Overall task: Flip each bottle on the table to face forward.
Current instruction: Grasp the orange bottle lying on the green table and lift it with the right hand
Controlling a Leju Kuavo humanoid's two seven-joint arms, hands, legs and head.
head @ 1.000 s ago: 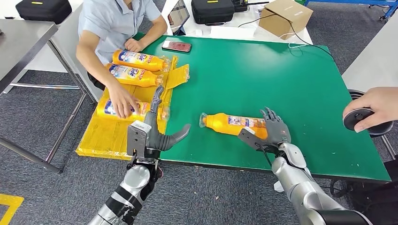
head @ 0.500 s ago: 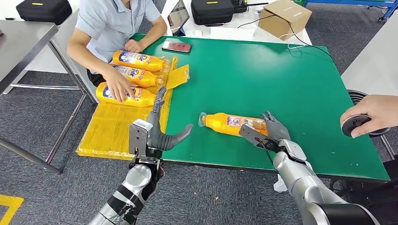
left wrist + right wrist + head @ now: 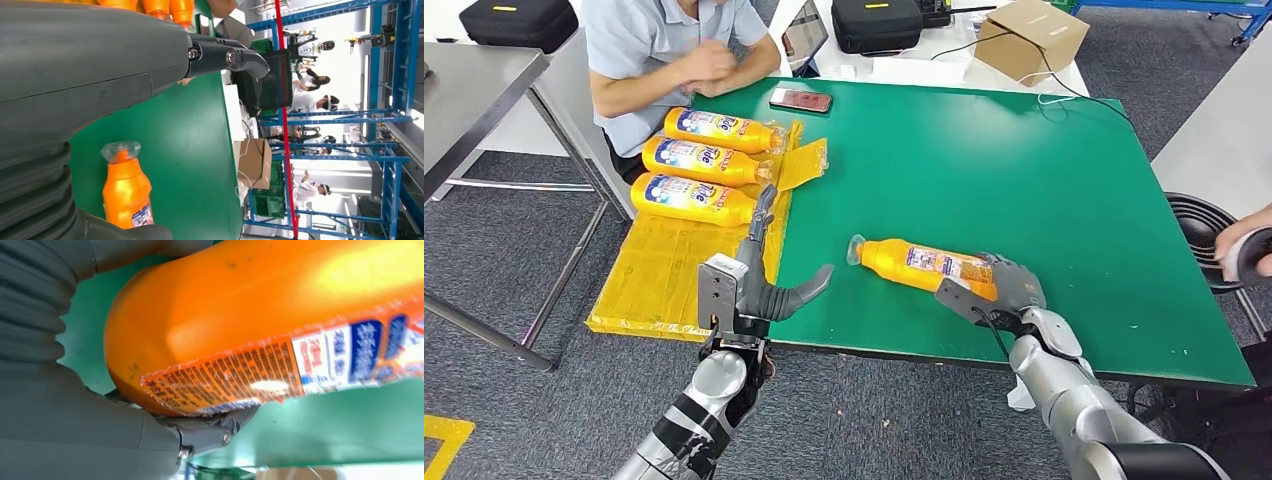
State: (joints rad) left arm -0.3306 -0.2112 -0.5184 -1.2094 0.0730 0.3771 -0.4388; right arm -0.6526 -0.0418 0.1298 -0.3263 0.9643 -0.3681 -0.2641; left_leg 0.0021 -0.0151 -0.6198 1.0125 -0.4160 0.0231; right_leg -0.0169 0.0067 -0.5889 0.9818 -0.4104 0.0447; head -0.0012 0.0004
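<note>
Up close, right hand [image 3: 165, 435] seemingly cradles bottle [image 3: 260, 325] base.

Silver jointed arms, dark grey hands [image 3: 1014, 285] with ribbed wrist covers.

One bottle [image 3: 919, 265] lies on the table [image 3: 984, 160] — three bottles [image 3: 694, 165] side by side on its left edge.

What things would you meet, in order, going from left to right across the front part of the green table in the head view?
Yellow sheet → left hand → orange bottle → right hand, holding the bottle's base.
</note>
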